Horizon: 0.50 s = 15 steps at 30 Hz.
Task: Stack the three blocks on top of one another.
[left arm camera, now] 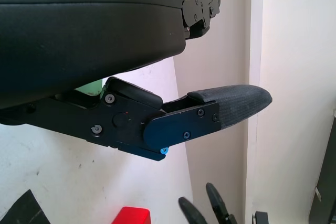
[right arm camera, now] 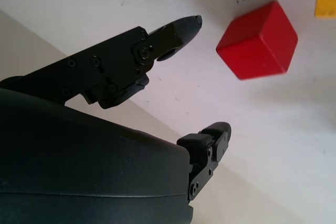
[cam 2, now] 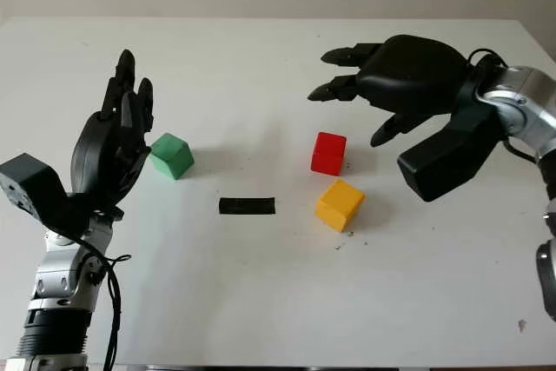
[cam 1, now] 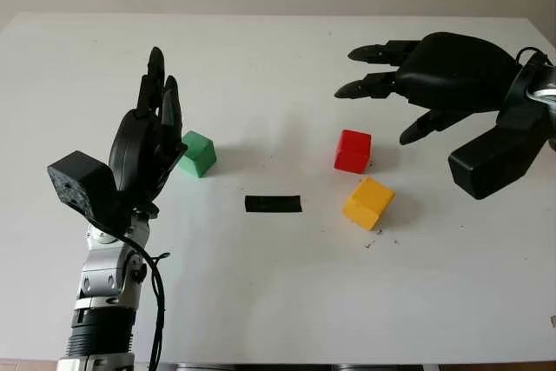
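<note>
White bench (cam 1: 278,301) spans the scene, with a pale wall behind its far edge. A short strip of black tape (cam 1: 273,204) lies flat near the middle and serves as the landmark here.

The green block (cam 1: 198,154) sits beyond the tape and off to its left. The red block (cam 1: 353,151) stands beyond the tape to its right. The yellow block (cam 1: 367,202) lies directly right of the tape, turned at an angle to the red one and just in front of it; the two are close, but do not touch. None of the three is stacked; each rests on the bench.

The left hand (cam 1: 149,141) is raised upright left of the tape, just beside the green block, its fingers (cam 1: 156,67) extended and holding nothing. The right hand (cam 1: 439,71) hovers palm down well right of the tape, above and a little past the red block, fingers (cam 1: 358,89) extended toward the bench's centre and grasping nothing. From the right wrist, the red block (right arm camera: 257,41) lies on the bench just past the fingertips (right arm camera: 189,24).
</note>
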### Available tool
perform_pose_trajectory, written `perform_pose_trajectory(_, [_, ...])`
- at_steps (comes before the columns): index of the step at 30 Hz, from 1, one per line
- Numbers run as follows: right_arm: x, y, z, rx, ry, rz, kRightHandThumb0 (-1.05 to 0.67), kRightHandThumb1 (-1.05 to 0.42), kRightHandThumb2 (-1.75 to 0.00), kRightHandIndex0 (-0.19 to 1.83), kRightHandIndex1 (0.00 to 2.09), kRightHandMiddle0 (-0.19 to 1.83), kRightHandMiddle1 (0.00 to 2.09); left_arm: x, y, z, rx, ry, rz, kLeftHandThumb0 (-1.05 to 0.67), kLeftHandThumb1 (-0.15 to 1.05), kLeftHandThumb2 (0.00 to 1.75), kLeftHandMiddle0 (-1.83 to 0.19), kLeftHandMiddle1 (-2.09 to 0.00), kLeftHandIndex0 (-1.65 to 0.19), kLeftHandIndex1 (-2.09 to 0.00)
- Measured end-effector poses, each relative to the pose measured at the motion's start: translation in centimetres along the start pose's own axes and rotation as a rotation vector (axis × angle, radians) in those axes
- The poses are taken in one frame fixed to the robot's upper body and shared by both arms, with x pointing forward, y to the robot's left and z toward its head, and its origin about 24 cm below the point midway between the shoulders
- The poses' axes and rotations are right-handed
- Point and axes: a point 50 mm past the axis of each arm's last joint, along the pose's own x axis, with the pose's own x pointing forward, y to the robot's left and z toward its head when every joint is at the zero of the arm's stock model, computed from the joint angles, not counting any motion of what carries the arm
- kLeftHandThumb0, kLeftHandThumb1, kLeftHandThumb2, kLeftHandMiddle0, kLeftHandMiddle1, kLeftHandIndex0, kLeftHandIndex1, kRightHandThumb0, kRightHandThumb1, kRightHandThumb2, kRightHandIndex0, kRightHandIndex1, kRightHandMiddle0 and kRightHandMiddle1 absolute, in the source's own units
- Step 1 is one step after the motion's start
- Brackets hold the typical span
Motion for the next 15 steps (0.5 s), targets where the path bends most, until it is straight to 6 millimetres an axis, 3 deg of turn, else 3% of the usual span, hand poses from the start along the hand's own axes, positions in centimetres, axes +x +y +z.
perform_pose_trajectory(6, [0.4,0.8,0.6,-0.009,-0.042,-0.007,-0.36,-0.8,-0.05,0.17,0.06,0.43,0.14,0.0,-0.1,-0.1,-0.006,0.001,-0.004,-0.75,1.05,0.69,0.19,0.0,0.19,0.0])
perform_pose_trajectory(15, [1.6,2.0,1.6,0.043,-0.081,-0.054,-0.4,-0.87,-0.07,0.12,0.04,0.41,0.11,0.0,-0.1,-0.1,-0.008,0.003,-0.001,-0.75,1.05,0.68,0.19,0.0,0.19,0.0])
